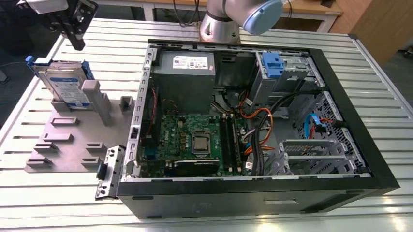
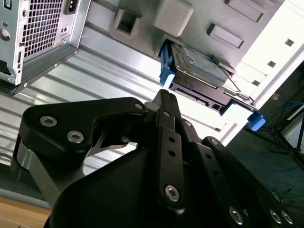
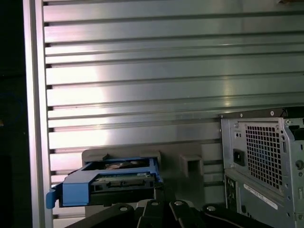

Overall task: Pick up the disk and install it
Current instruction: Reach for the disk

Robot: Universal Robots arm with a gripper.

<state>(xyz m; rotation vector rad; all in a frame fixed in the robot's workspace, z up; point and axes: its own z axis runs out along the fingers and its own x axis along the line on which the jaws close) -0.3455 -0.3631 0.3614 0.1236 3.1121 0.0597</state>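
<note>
Gripper (image 2: pixel 164 94), closed and empty, hovers near the disk (image 2: pixel 198 66), not touching.
Approach step, by my judgement; grasping the disk needs it opened first.

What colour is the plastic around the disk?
Blue rails frame the disk, clearest in the first wrist view.

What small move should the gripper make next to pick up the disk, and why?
Probably open the jaws first. In the exterior view the gripper hangs above the disk, which stands on edge in the grey holder, untouched. In the second wrist view the jaws appear closed to one tip, so they could not straddle the disk's upper edge on the way down.
</note>
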